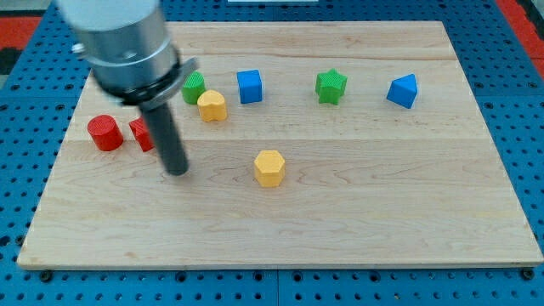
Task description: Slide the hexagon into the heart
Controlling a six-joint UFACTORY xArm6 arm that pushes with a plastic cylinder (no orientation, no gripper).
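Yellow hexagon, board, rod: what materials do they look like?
Yellow hexagon: probably matte plastic, flat uniform colour, faint ridged look.
Board: light wood, visible grain lines and plank seams, low sheen.
Rod ending at my tip: dark, smooth, likely metal or plastic; cannot tell which.

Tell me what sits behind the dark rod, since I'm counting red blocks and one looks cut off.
A red block shows partly behind the rod, beside the red cylinder. Its right part is covered, so its shape is unclear. My tip rests just below it.
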